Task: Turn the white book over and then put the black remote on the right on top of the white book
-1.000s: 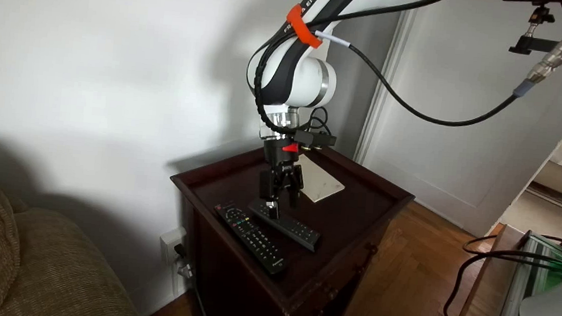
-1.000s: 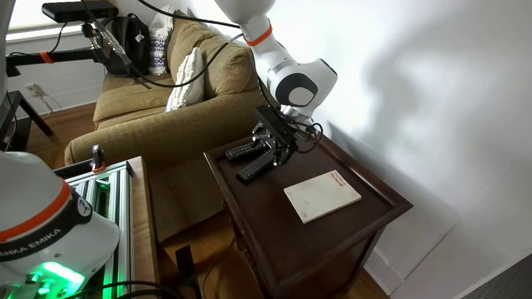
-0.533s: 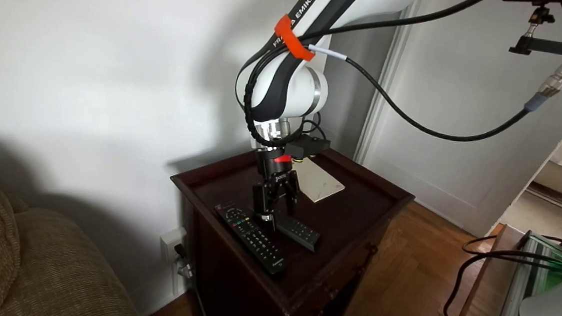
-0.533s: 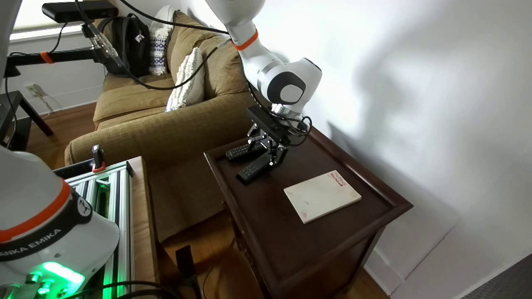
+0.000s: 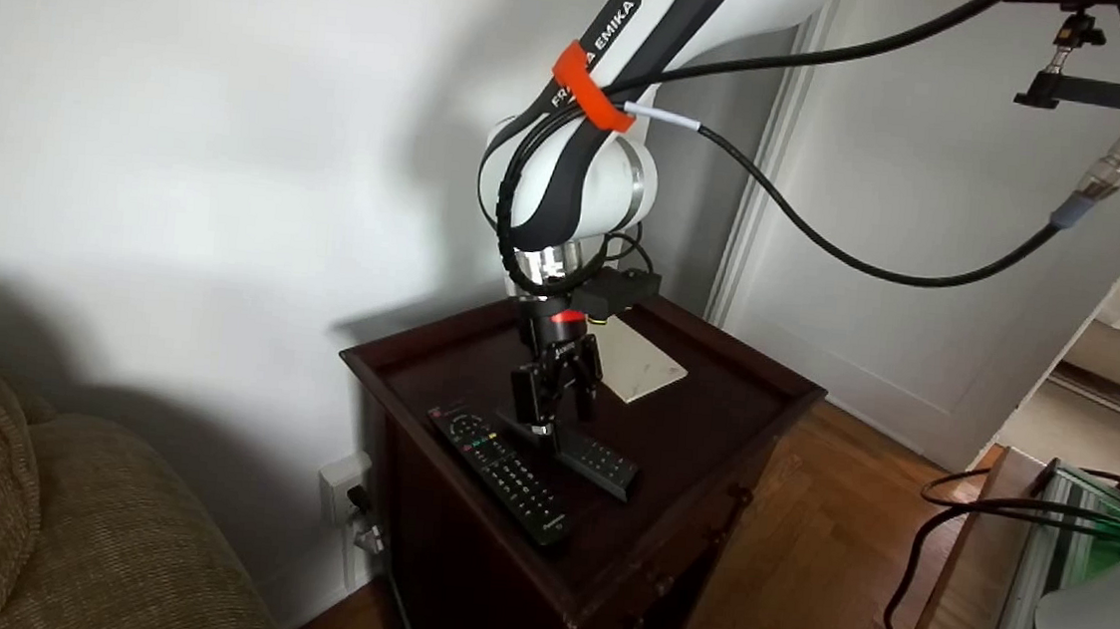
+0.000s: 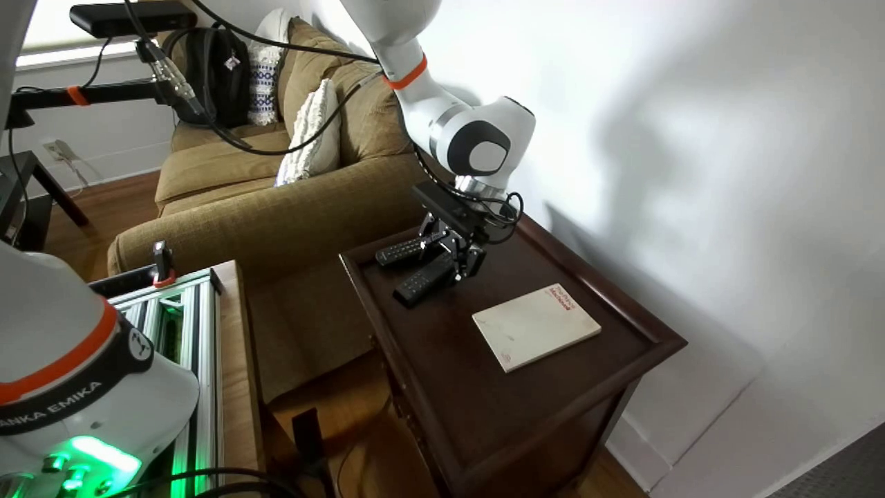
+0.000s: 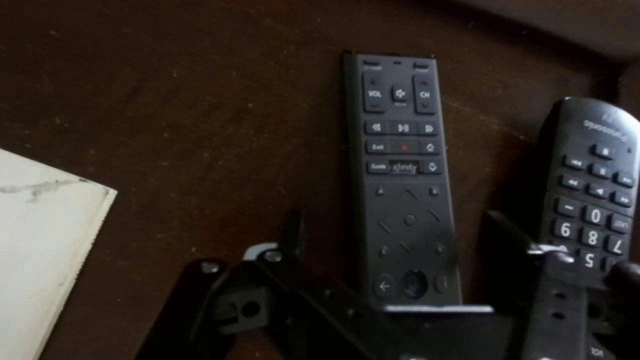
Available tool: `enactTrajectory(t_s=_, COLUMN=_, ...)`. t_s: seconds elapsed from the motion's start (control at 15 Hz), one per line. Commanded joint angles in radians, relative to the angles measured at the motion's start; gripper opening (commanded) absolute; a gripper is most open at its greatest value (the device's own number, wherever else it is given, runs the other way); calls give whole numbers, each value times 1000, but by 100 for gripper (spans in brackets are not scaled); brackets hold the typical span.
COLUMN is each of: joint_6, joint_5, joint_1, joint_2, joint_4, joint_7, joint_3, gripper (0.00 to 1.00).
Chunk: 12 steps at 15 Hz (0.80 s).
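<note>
Gripper (image 7: 399,232) hangs with jaws wide apart, and in the wrist view the black remote (image 7: 404,182) lies between them, one long side toward each.

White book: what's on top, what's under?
On the white book: no object, just red lettering and smudges on its cover. Under it: dark tabletop shows around its edges in an exterior view; the book's underside and anything beneath it are covered, can't tell.
</note>
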Motion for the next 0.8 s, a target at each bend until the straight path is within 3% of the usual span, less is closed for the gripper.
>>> enactTrajectory(t_s=0.0, joint_6=34, joint_5=-19, joint_1=12, joint_2=2, joint_4=-14, joint_7=16, joint_3=-8, gripper=58)
enactTrajectory(t_s=0.07, joint_6=32, joint_5=-20, joint_1=13, joint_2=4, joint_4=-12, joint_7=15, joint_3=-7, gripper=87)
enactTrajectory(t_s=0.33, joint_6=28, joint_5=-21, joint_1=16, joint_2=13, joint_4=-4, joint_7=13, joint_3=-5, gripper=100)
enactTrajectory(t_s=0.53, joint_6=27, joint_5=-20, joint_1=18, joint_2=17, joint_4=-1, joint_7=12, joint_3=-5, gripper=98)
enactTrajectory(t_s=0.6, joint_6=28, joint_5=-20, joint_1=18, joint_2=18, joint_4=0, joint_7=13, joint_3=-6, gripper=75)
enactTrajectory(t_s=0.73, joint_6=33, joint_5=-22, joint_1=19, joint_2=19, joint_4=1, joint_7=14, joint_3=-8, gripper=73)
